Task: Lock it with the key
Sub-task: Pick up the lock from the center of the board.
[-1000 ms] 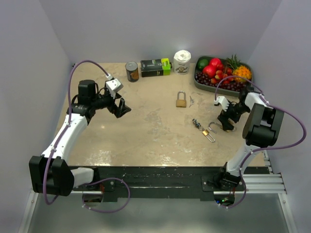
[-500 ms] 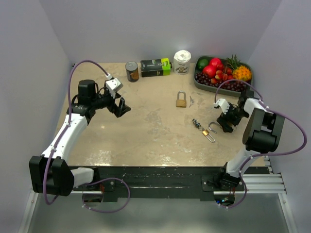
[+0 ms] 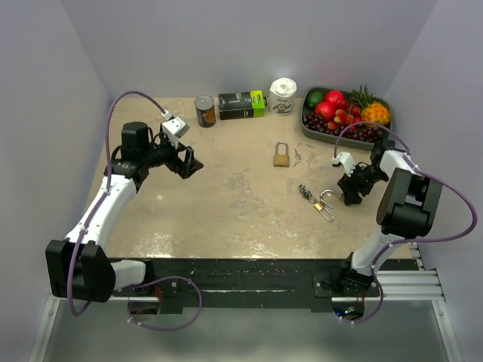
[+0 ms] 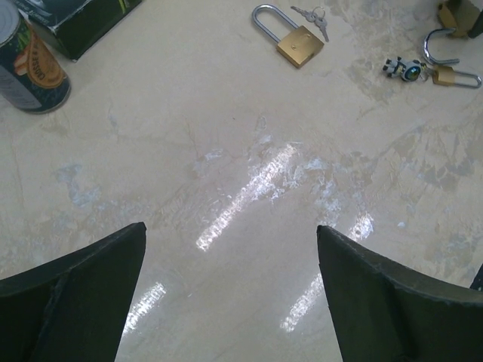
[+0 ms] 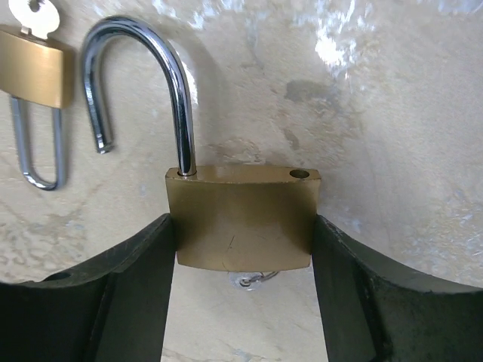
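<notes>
A brass padlock (image 5: 241,219) lies on the table with its steel shackle (image 5: 162,68) swung open. My right gripper (image 5: 241,234) is shut on it, one finger against each side of the body. A bit of key ring (image 5: 256,277) peeks out under the body's lower edge. From above, only the shackle (image 3: 329,195) shows beside the right gripper (image 3: 349,192). A small brass padlock (image 5: 34,75) with a key (image 5: 38,13) in it lies just left. A closed padlock (image 3: 281,156) with loose keys (image 3: 297,157) lies mid-table. My left gripper (image 3: 190,164) hangs open over bare table, far left.
A can (image 3: 204,111), a dark green box (image 3: 241,104) and a white tub (image 3: 283,96) stand along the back. A tray of fruit (image 3: 308,130) sits at the back right. A small toy keychain (image 3: 305,191) lies near the small padlock.
The right gripper's fingers have closed in onto the padlock's sides. The left gripper has shifted slightly and stays open.
</notes>
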`<state>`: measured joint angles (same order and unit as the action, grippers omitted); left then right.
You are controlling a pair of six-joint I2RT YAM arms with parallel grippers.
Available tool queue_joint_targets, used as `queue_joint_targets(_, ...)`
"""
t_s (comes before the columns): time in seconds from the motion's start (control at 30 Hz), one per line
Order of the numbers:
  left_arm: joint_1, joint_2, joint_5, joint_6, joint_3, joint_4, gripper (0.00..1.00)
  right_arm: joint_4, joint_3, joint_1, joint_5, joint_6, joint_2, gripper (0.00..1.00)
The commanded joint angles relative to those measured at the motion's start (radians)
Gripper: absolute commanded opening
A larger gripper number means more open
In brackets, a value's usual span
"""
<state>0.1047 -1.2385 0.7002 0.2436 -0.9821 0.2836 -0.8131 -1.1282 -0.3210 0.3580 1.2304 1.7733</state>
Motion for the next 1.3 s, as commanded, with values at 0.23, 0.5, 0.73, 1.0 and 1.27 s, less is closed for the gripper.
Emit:
queue_joint_targets(0.23,-0.007,0.027,-0.045,-0.133,-0.029,-0.176,0.99,-0.244,-0.188,0.007,0.191,0.053,-0.138,0.0)
queue_joint_targets(0.5,-0.005,-0.072,0.329,0.005,-0.115,-0.023,0.99,-0.344,-0.271,0.219,0.354,-0.038,-0.232,0.0)
queue_joint_targets(0.73,0.144,-0.004,0.349,-0.038,0.025,-0.229,0.98,-0.209,-0.315,0.529,0.486,-0.353,-0.268,0.0)
queue_joint_targets(1.0,0.329,-0.024,0.334,-0.056,0.063,-0.219,0.85,0.011,-0.306,0.801,0.493,-0.64,-0.282,0.0)
queue_joint_targets(1.27,0.357,-0.004,0.371,-0.05,0.108,-0.187,0.6,0.069,-0.331,0.866,0.486,-0.706,-0.27,0.0)
